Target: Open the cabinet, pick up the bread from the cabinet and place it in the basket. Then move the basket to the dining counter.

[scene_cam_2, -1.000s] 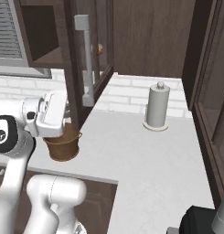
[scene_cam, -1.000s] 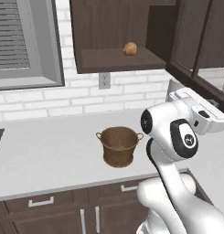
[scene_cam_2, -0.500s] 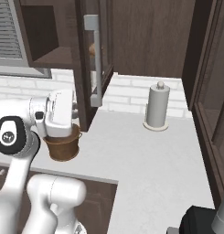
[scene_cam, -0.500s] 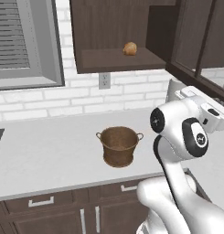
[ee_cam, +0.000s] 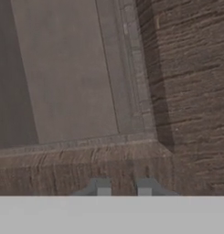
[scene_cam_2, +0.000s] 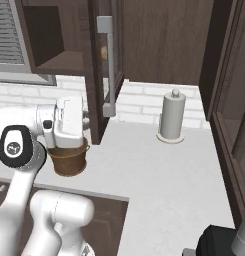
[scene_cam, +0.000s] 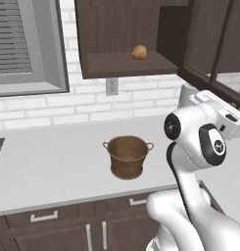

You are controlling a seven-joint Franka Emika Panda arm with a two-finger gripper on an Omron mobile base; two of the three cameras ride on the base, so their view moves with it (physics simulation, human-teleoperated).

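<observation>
Dark brown wooden wall cabinet [scene_cam: 121,34] is standing open, its glass-paned door [scene_cam_2: 100,70] with the long silver bar handle [scene_cam_2: 109,67] swung out over the pale counter [scene_cam: 48,166], so the shelf is exposed for reaching in. Small round tan-golden bread bun [scene_cam: 139,52] is sitting on that shelf, toward its right side, untouched. Brown coppery bucket-shaped basket [scene_cam: 128,156] with two loop handles is resting upright on the counter below and a bit left of the bun, empty as far as visible, ready to receive it.

Claw [ee_cam: 124,188] is facing the door's wood frame and glass pane close up; tips are showing a small gap with nothing between them, so slightly spread, holding nothing. Probably letting go after the door pull.

White paper towel roll on a stand [scene_cam_2: 172,116] is standing near the brick wall, out of the way.

Next step likely: reach for the bun.
</observation>
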